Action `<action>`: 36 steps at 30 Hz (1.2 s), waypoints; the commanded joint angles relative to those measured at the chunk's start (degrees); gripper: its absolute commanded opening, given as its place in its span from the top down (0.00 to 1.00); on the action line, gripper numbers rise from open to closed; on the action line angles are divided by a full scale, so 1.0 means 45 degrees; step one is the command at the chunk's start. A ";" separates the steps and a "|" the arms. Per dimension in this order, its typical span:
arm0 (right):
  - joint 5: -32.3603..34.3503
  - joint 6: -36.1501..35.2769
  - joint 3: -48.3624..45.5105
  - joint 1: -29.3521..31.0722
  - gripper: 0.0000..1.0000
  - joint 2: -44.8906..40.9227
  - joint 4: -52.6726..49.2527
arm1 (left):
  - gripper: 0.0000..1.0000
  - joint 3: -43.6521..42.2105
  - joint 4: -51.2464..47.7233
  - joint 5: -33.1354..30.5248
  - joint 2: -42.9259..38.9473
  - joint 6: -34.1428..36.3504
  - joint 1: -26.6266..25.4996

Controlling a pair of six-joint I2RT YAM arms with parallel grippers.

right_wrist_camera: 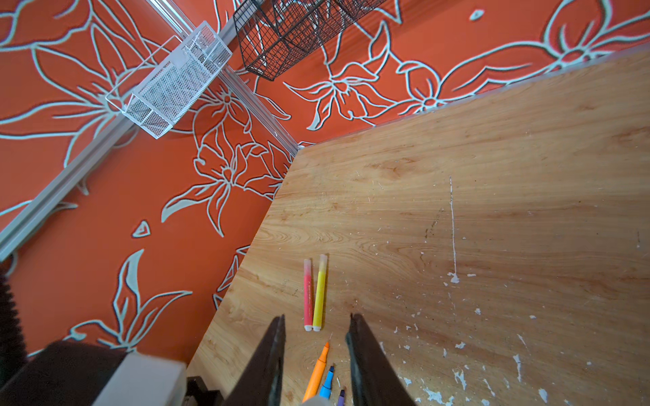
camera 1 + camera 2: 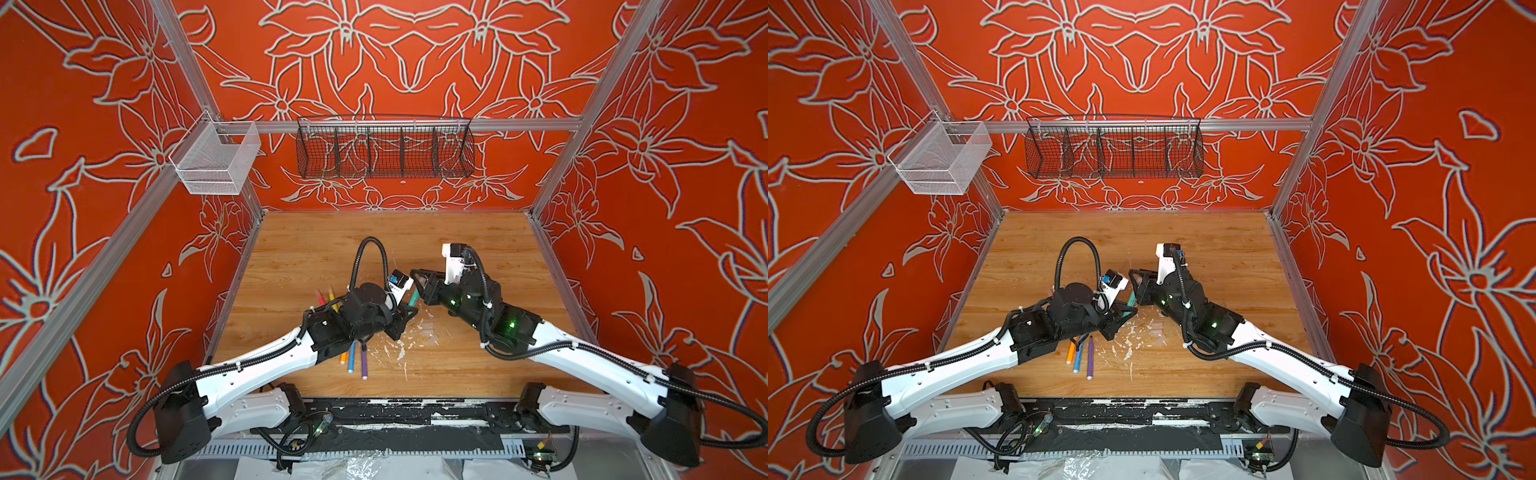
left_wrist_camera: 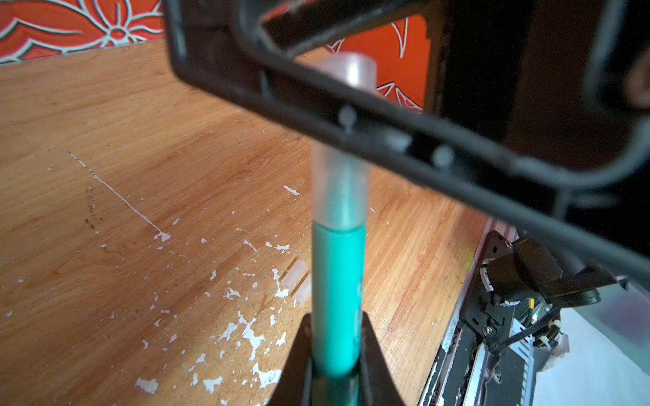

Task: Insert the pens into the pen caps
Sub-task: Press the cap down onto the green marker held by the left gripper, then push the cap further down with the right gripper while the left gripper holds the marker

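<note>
**A:** Pens first. Where is the green pen (image 2: 414,297)?

**B:** Above the middle of the desk (image 2: 478,249), clear of the wood. The left gripper (image 3: 336,323) is clamped tight on its barrel, one finger on each side. The tip end sticks out past the fingertips.

**A:** And its cap?

**B:** A clear pen cap (image 3: 343,175) sits over that tip. In the left wrist view the green shows through the cap's lower part.

**A:** Does the right gripper (image 1: 316,320) have hold of it?

**B:** Its jaws straddle the cap, with one finger (image 3: 309,102) crossing in front of it. In the right wrist view the fingers stand apart, and desk shows on either side of the blurred cap end. I read it as partly open and pressing on nothing. In both top views the two grippers meet nose to nose.

**A:** The other pens?

**B:** The orange pen (image 1: 318,369), blue pen (image 1: 327,379) and purple pen (image 1: 340,395) lie side by side toward the front edge. They are partly under the left arm, with bare tips. The red-pink pen (image 1: 307,298) and yellow pen (image 1: 319,295) lie touching, nearer the left edge, and each wears a clear cap.

**A:** Any loose caps?

**B:** Two spare caps (image 3: 297,277) lie together among white flecks, just toward the front edge from the grippers.
</note>
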 commanded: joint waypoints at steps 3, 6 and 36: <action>0.0230 0.0084 0.0218 -0.0024 0.81 -0.0070 0.0360 | 1.00 0.0065 0.0508 0.0086 -0.0280 0.0290 -0.0003; 0.0173 0.0135 0.0159 -0.0014 0.89 -0.0041 0.0383 | 1.00 0.0362 0.0363 -0.0164 -0.0121 0.0424 -0.0003; 0.0195 0.0794 -0.1576 0.0868 1.00 0.0541 0.1653 | 1.00 0.4388 0.0016 -0.1835 0.1198 0.1111 0.0999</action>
